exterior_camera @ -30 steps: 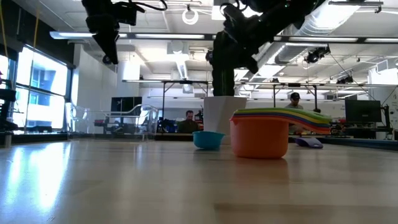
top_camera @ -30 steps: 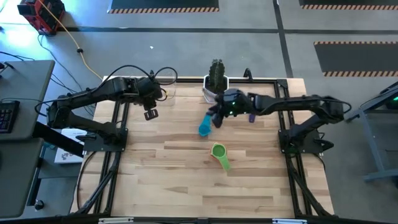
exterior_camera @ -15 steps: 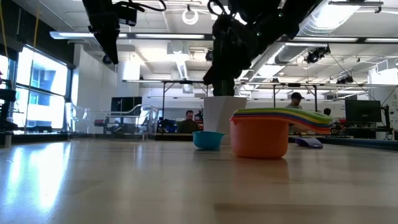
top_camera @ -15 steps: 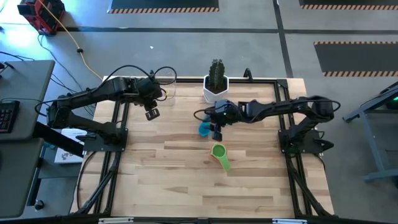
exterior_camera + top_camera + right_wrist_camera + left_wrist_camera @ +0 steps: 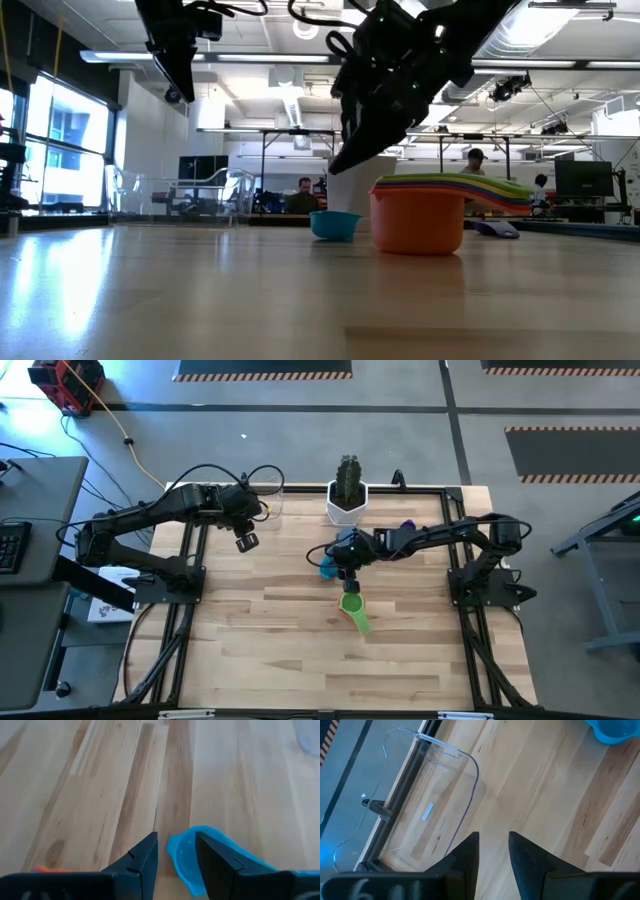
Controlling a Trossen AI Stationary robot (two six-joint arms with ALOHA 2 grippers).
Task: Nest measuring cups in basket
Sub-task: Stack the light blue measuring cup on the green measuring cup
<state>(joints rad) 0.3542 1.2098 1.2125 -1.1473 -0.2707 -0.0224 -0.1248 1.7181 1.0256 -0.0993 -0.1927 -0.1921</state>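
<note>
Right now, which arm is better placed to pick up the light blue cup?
The right. Its pincer is part open above the light blue cup. The left pincer hangs far off near the basket.

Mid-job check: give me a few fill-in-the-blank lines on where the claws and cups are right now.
1. The right claw hangs over the ____ blue cup.
2. On top of the nested stack seen from above is the ____ cup.
3. The clear basket holds ____ cups.
4. The left claw hangs near the ____.

Missing words: light; green; no; basket
</note>
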